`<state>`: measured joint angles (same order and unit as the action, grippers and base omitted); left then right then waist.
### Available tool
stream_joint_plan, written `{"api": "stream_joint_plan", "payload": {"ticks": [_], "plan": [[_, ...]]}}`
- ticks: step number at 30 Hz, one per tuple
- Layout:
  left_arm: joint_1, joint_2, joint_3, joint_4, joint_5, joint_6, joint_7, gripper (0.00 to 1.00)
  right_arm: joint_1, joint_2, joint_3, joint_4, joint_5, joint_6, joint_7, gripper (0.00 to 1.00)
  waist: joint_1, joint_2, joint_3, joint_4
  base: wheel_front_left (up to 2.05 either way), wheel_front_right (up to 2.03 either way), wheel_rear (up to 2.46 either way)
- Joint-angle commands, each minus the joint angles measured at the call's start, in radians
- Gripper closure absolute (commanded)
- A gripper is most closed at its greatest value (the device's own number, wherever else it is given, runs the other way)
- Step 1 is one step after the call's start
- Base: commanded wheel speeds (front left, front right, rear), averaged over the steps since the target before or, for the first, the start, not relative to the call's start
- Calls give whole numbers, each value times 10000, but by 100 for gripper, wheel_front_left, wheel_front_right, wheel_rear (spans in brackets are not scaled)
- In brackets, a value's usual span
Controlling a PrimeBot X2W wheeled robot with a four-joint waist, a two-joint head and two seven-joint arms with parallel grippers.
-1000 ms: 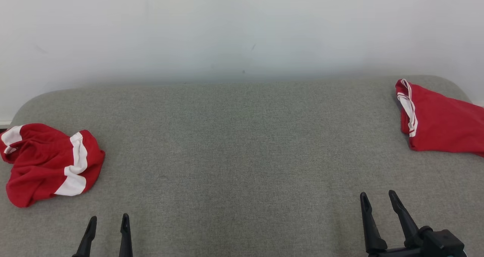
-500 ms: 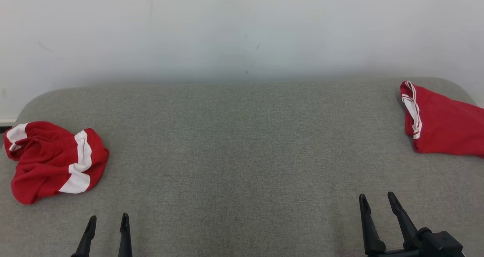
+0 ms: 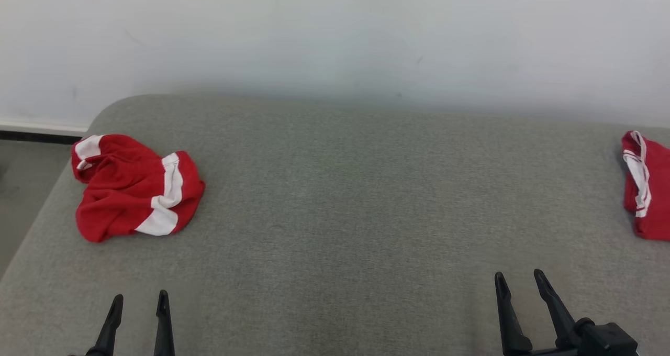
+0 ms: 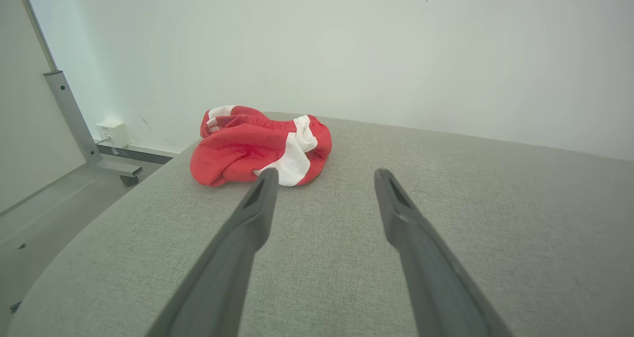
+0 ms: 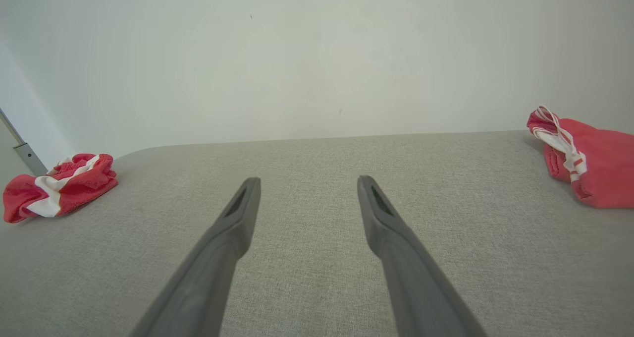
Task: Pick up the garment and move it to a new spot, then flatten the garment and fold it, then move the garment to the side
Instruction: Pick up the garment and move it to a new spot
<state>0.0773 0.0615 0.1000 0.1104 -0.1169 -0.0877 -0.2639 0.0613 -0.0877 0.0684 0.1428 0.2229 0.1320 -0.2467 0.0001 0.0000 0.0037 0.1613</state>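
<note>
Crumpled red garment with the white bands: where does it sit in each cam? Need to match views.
Head view: crumpled red fabric garment with white bands, left side, mid-height, near the surface's left edge.
Left wrist view: same garment, left of centre, mid-height.
Right wrist view: same garment, far left, mid-height.
Shared landmark: the grey fabric-covered surface it lies on, backed by the plain white wall.

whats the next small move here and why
Probably reach the left gripper forward toward the crumpled red and white garment: its jaws are open and empty, short of the cloth, which lies bunched on the grey surface ahead of that arm.
</note>
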Motion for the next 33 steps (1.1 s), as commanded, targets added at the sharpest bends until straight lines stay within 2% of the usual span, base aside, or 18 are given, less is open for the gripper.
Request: {"api": "stream_joint_plan", "payload": {"ticks": [1,9,18,26,33], "plan": [[-88,18,64,16,-29,51,-2,0,-13,15,16,-5,-1,-28,-18,0,-1,0,146,807,0,0,0],[7,21,235,15,-72,127,-2,0,-167,-61,148,39,-44,-28,24,0,-1,0,292,2154,0,0,0],[99,-6,520,-21,-200,237,-2,0,-241,-100,333,49,-90,-28,111,0,-1,0,402,3085,0,0,0],[129,-23,664,18,-206,242,-2,0,-282,-117,474,135,-25,-28,139,0,-1,0,324,3180,0,0,0],[-379,2,768,146,-315,191,-2,0,-352,-183,477,155,2,-28,138,0,-1,0,408,2932,0,0,0]]}}
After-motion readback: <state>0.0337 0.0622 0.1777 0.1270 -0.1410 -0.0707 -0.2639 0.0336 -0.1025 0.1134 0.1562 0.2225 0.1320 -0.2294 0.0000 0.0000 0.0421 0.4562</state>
